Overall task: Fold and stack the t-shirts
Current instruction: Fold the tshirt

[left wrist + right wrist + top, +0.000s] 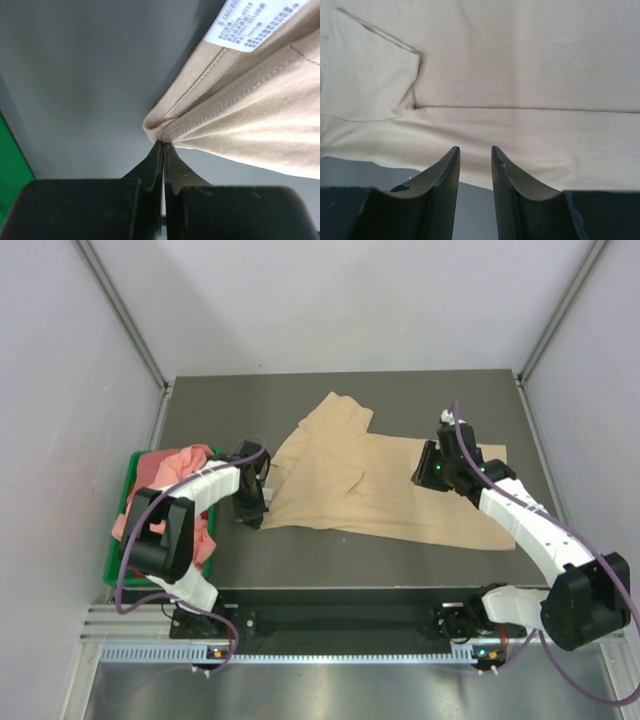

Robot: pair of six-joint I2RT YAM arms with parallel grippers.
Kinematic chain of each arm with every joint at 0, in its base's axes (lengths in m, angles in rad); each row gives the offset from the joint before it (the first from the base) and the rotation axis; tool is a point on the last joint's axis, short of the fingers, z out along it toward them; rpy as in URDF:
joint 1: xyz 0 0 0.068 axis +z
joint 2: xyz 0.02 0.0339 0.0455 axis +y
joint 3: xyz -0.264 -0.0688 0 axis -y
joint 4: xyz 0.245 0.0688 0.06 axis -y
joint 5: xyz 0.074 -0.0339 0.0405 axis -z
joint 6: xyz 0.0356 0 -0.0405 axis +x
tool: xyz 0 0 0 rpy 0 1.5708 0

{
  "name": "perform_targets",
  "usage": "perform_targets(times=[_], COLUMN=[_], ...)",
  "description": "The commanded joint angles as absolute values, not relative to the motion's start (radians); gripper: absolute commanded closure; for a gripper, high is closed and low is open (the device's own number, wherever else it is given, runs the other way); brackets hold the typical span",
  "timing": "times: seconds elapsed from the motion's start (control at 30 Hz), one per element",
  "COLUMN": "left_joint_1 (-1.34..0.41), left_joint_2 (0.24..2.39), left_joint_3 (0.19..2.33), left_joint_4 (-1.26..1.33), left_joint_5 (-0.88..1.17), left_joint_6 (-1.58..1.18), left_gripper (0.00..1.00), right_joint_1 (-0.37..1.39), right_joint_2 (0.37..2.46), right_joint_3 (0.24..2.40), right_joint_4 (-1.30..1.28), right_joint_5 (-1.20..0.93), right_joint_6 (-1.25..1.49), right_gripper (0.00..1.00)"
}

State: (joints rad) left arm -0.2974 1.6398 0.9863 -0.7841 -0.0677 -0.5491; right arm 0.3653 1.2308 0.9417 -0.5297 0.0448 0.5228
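Tan t-shirt [390, 490] spread across the middle of the surface [420, 390], creased through the body, with one sleeve [370, 65] lying folded onto it. Pinched at a stitched edge just beside the white neck label [255, 25] by the left gripper [163, 145], clenched tight on a bunch of cloth at the shirt's left side. Right gripper [475, 150] parted and grasping nothing, hovering well above the shirt on the right half. Salmon-pink t-shirts [175, 475] heaped in the green bin [115, 570] at the far left, not yet folded.

Likely step in hand: flattening the tan one ahead of the first fold. To do it well: hold the left pinch firm, close the right gripper on the hem without scooping extra layers, then draw the two apart evenly and low over the surface to ease out wrinkles without dragging the whole shirt; avoid lifting high, for fear of tucking the sleeve further under
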Motion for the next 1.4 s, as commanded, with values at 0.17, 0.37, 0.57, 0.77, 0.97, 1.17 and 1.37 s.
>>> perform_targets(times=[0.17, 0.37, 0.57, 0.77, 0.97, 1.17, 1.37], left_joint_1=[-0.301, -0.301, -0.293, -0.244, -0.187, -0.178, -0.178], left_joint_2=[1.531, 1.558, 1.739, 2.005, 2.213, 2.359, 2.453], left_joint_3=[0.969, 1.139, 1.577, 1.904, 2.013, 2.086, 2.132], left_joint_4=[-0.897, -0.991, -0.910, -0.798, -0.658, -0.528, -0.449], left_joint_5=[-0.055, -0.165, -0.055, 0.073, 0.189, 0.293, 0.345], left_joint_6=[-0.574, -0.526, -0.384, -0.327, -0.316, -0.319, -0.321], left_gripper=[0.91, 0.53, 0.52, 0.51, 0.47, 0.44, 0.43], right_joint_1=[0.313, 0.272, 0.143, 0.011, -0.112, -0.230, -0.285], right_joint_2=[1.181, 1.227, 1.316, 1.523, 1.735, 1.874, 1.991], right_joint_3=[0.933, 0.972, 1.050, 1.233, 1.412, 1.518, 1.617], right_joint_4=[-0.558, -0.554, -0.457, -0.446, -0.518, -0.545, -0.554], right_joint_5=[0.041, 0.043, -0.044, -0.121, -0.069, -0.040, -0.015], right_joint_6=[0.491, 0.465, 0.391, 0.313, 0.233, 0.204, 0.167], right_gripper=[0.67, 0.66, 0.57, 0.55, 0.58, 0.59, 0.58])
